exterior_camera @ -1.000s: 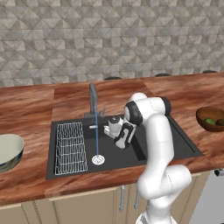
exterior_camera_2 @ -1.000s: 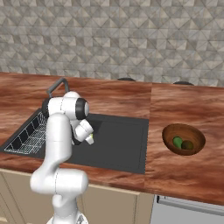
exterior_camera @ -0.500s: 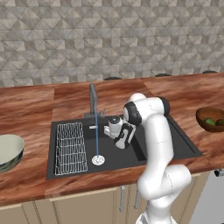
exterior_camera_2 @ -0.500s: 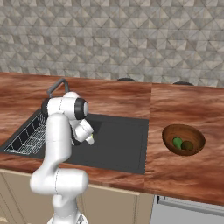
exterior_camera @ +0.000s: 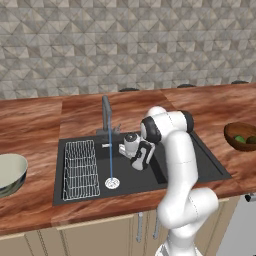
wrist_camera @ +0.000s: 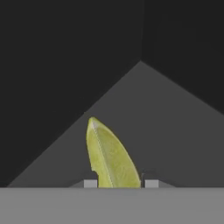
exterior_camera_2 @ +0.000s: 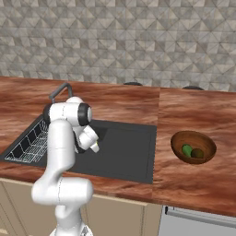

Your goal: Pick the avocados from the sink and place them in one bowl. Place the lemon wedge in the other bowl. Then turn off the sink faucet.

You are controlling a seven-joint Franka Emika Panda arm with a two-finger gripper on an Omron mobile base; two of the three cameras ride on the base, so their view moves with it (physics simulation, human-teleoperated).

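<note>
Sink (exterior_camera: 210, 165) floor dark; fingers (wrist_camera: 90, 183) narrowed either side of lemon wedge (wrist_camera: 109, 156); grip unclear.

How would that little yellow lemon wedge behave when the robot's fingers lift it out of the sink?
The lemon wedge is small and thin, so probably very light. Its tapered, pointed shape and curved, glossy-looking rind could let it slip or twist between the fingertips flanking its base. Water runs from the faucet nearby, so it may also be wet.
</note>
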